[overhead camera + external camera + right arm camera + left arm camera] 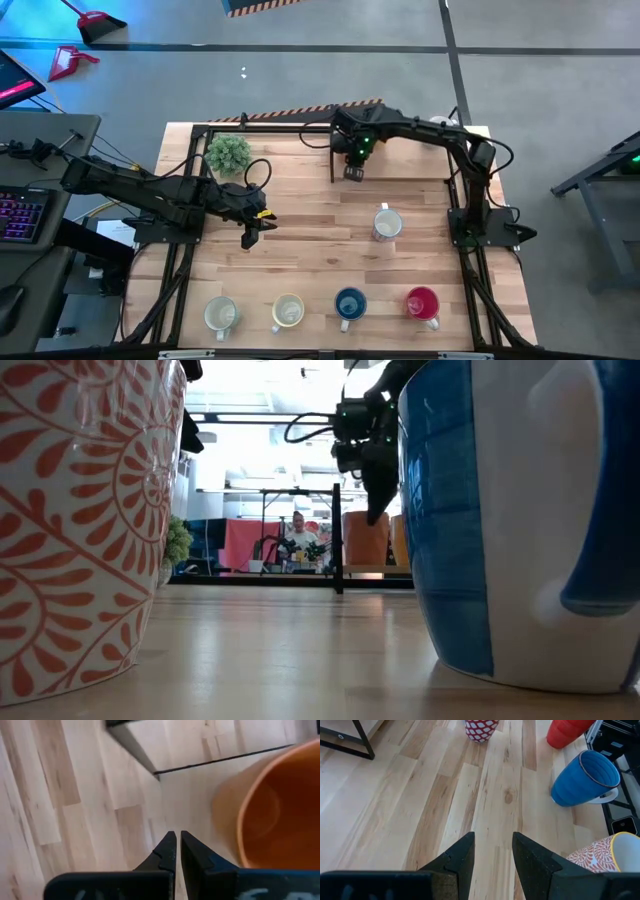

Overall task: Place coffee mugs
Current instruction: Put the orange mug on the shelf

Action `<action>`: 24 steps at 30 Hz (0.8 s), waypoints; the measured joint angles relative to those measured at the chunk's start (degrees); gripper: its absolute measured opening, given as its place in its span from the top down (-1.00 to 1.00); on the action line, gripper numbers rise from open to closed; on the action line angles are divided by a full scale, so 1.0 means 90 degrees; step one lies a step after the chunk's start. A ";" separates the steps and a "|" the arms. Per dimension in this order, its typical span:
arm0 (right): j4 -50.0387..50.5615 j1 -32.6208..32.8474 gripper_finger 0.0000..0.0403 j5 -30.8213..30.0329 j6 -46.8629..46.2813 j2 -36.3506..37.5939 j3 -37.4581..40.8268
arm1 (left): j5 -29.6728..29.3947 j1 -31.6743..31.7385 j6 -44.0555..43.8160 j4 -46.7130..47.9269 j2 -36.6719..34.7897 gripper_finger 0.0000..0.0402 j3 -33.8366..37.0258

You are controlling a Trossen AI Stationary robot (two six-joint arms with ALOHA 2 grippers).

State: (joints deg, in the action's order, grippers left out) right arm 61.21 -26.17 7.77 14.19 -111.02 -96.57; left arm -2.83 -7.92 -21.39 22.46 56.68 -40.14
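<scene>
My right pincer (176, 851), fingers closed on nothing, hung just beside an orange mug (270, 805) at the counter's (310, 215) far edge. I judged a sideways move could knock it over. The left pincer (493, 854) waited open mid-counter.

Grey floor (300, 90), red dustpan (70, 62), bright ceiling lights (260, 400)

The wooden table (310, 250) carries a front row of four mugs: patterned mug (220, 314), cream mug (288, 312), blue mug (350, 304), red mug (423, 303). A red-and-white mug (386, 224) stands mid-table; a potted plant (228, 153) occupies the rear-left corner.
</scene>
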 joint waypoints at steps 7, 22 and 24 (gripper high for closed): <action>-0.0109 -0.0136 1.00 0.0000 0.0050 0.0000 0.0000 | 0.0000 0.0000 -0.0002 0.0000 0.0001 0.40 0.0000; -0.0405 -0.0421 1.00 0.0019 0.0095 -0.0001 -0.0002 | 0.0002 0.0001 -0.0012 -0.0001 0.0001 0.40 0.0000; -0.0400 -0.0454 1.00 0.0019 0.0095 -0.0002 -0.0005 | 0.0003 0.0000 -0.0039 0.0000 -0.0001 0.40 0.0000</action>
State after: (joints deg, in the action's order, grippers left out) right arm 57.61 -30.26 7.94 15.05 -111.04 -96.62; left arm -2.80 -7.91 -21.74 22.46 56.67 -40.14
